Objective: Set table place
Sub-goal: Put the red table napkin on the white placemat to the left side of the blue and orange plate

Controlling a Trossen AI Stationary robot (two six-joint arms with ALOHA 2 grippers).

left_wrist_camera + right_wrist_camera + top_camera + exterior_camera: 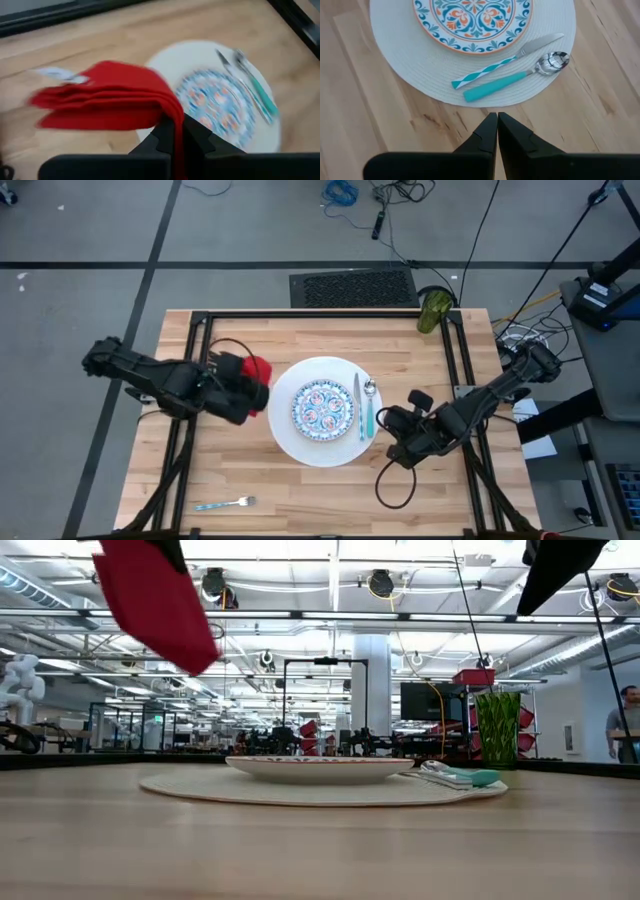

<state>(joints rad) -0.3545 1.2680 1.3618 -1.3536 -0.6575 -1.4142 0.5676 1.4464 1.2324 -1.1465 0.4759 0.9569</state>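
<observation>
High view: left tool (243,392) clamped on red napkin (257,371), held above tabletop (300,500) w/ plate (300,442) beside; right tool (496,122) closed, empty, nr spoon (512,79).

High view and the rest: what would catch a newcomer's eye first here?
The red cloth napkin, pinched in the left gripper and hanging above the table left of the big white plate. Next, the blue-patterned plate at its centre, with knife and teal-handled spoon beside it.
</observation>
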